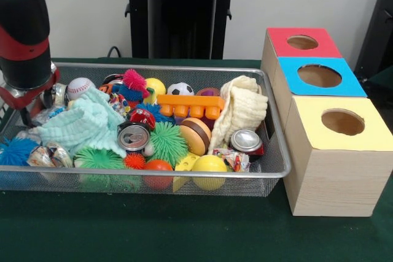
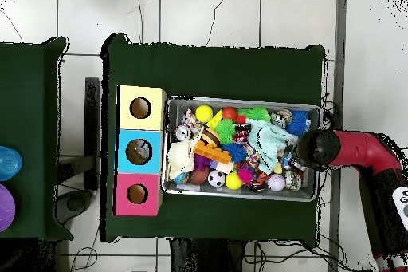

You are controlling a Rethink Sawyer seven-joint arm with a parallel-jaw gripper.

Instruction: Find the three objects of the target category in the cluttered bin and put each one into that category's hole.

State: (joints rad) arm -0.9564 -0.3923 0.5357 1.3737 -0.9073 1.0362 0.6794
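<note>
Arm [image 1: 24, 29] hangs over the left end of the cluttered bin [image 1: 273, 121] in the front view; pincer [image 1: 27, 111] sits low among the clutter there, spread or pressed together I cannot tell. One crinkly packet [image 1: 236, 159] lies at the bin's near right by a can [image 1: 247, 141]; another packet [image 1: 43, 154] lies near left, beside the mint cloth [image 1: 83, 127]. Three boxes [image 1: 334, 145] stand on the green tabletop [image 1: 184, 231] just right of the bin
</note>
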